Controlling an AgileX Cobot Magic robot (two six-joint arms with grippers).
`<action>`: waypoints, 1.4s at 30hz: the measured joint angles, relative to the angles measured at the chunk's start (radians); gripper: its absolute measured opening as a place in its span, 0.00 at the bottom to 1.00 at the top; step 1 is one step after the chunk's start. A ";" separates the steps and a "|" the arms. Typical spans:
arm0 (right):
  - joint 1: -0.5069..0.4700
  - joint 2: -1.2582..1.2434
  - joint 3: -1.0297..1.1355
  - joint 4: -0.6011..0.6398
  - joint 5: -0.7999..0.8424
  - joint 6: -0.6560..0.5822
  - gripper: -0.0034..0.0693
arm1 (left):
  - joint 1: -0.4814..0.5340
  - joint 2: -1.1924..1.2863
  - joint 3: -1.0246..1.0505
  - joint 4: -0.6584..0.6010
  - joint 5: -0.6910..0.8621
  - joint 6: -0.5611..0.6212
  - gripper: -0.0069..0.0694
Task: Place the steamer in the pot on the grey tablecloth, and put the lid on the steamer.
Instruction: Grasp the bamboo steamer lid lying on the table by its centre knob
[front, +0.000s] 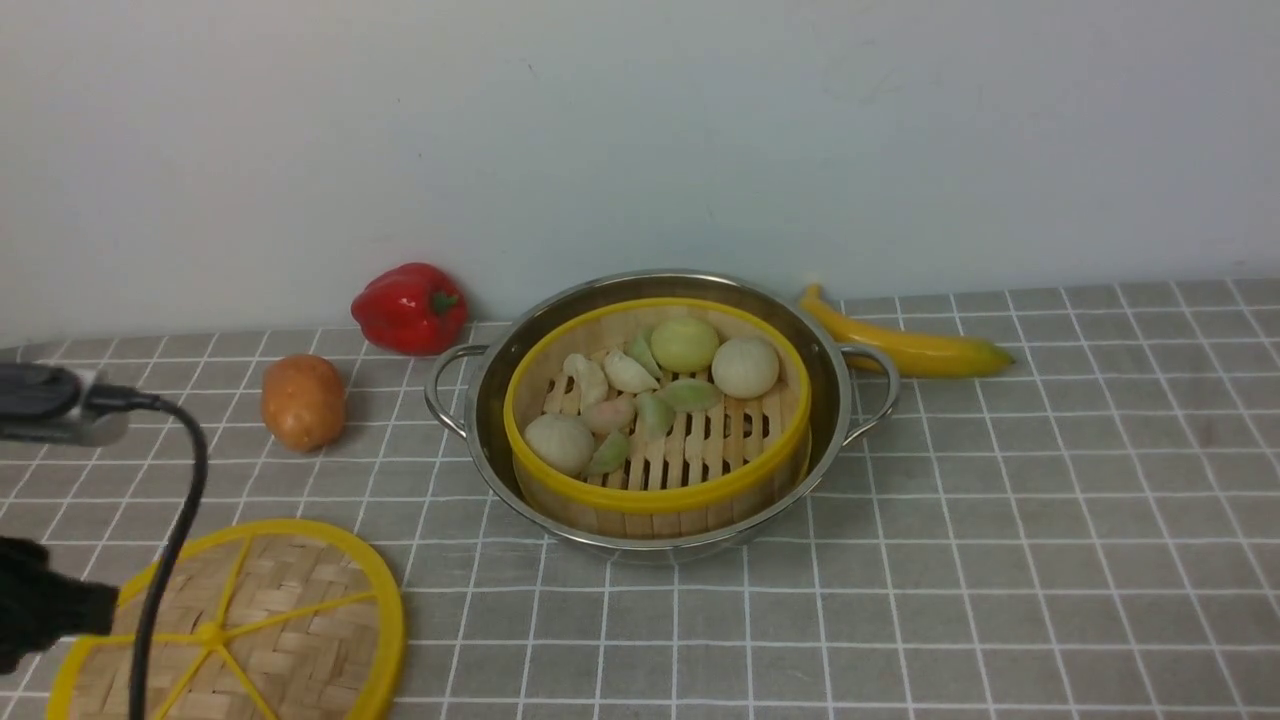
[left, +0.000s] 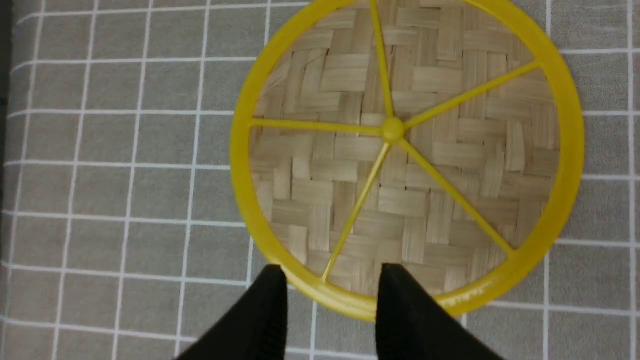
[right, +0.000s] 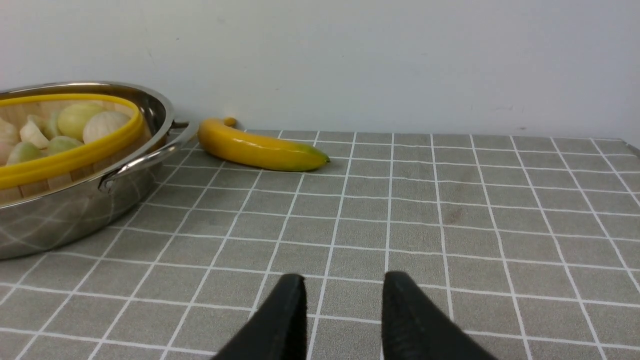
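at the near left of the grey tablecloth (front: 1000, 500) lies one lid (front: 280, 610), the left claw (left: 332, 272) spread apart over its rim, gripping nothing. next, one potato (front: 303, 402) and one red pepper (front: 408, 307). mid-cloth, one pot (front: 833, 395) holds one steamer (front: 650, 497) with three buns (front: 684, 343) and several dumplings (front: 628, 372). one banana (front: 905, 345) lies right of it. the right claw (right: 342, 280), apart, hangs empty over cloth.

Setting: staged kitchen tabletop, of the robot test-bench kind.
Evidence: grey checked tablecloth (front: 1000, 500) spread up to a bare white wall (front: 640, 130). Steel pot (front: 835, 400) holding steamer (front: 660, 495) with dumplings (front: 630, 372) and buns (front: 745, 366). Lid (front: 300, 600) flat on the cloth. Pepper (front: 408, 308), potato (front: 303, 402) and banana (front: 910, 345) set out singly. Black cable (front: 185, 480) at the left edge.
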 joint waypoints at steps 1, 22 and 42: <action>0.000 0.000 0.000 0.000 0.000 0.000 0.38 | 0.000 0.023 -0.006 -0.005 -0.013 0.001 0.41; 0.000 0.000 0.000 0.000 0.000 0.024 0.38 | 0.000 0.569 -0.117 -0.148 -0.173 0.126 0.41; 0.000 0.000 0.000 0.002 0.000 0.026 0.38 | 0.000 0.566 -0.154 -0.148 -0.120 0.096 0.24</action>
